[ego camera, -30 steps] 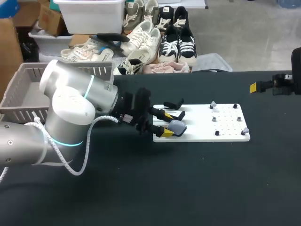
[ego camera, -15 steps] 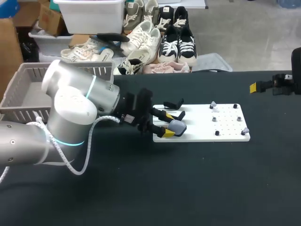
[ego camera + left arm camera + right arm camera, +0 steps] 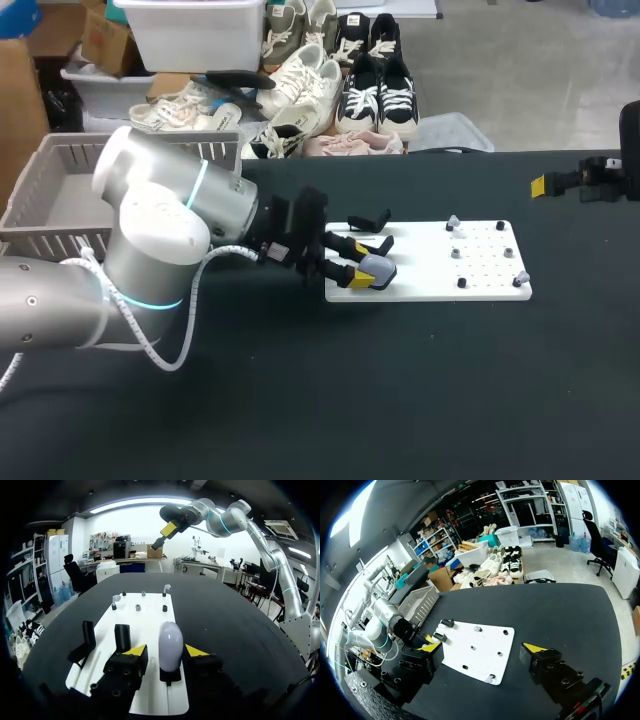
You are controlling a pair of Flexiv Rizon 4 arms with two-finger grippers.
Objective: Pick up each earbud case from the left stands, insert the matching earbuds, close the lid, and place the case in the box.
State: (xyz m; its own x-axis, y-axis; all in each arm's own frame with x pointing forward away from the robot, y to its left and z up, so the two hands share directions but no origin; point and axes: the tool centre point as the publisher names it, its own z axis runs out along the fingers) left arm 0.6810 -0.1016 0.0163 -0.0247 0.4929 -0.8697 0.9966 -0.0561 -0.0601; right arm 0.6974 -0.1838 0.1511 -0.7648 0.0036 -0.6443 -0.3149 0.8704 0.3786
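pale grey-lilac oval earbud case [image 3: 170, 641]: standing upright on its low black stand [image 3: 170, 675] at the near-left end of the flat white pegboard plate [image 3: 145, 625], not yet lifted. left gripper [image 3: 166, 652]: yellow tips partly spread, one on each side of the case. the right-hand tip sits just beside or touching the shell, and a clear gap shows at the other tip, so no grip is made. two empty black stands [image 3: 122, 636] stand beside the case on the same plate. small pale earbuds [image 3: 453, 222] sit on pegs at the far end of the plate, well apart from the case, among short black pegs. the grey slatted plastic basket [image 3: 60, 190], taken to be the receiving box, sits at the left edge of the black bench [image 3: 400, 380], behind the left arm. right gripper [image 3: 482, 650]: fingers wide, holding nothing, hanging near the far right of the bench, well apart from the plate. step in hand, as judged: taking the case off its stand. recommendation: centre the gripper so both tips meet the shell evenly at its widest part. close slowly, since the rounded, smooth shell is likely to squirt out of an off-centre pinch. lift straight along the stand's axis before any sideways travel, so that the case clears the stand without dragging the plate. keep the tips clear of the lid seam if it can be located; it is not discernible here.
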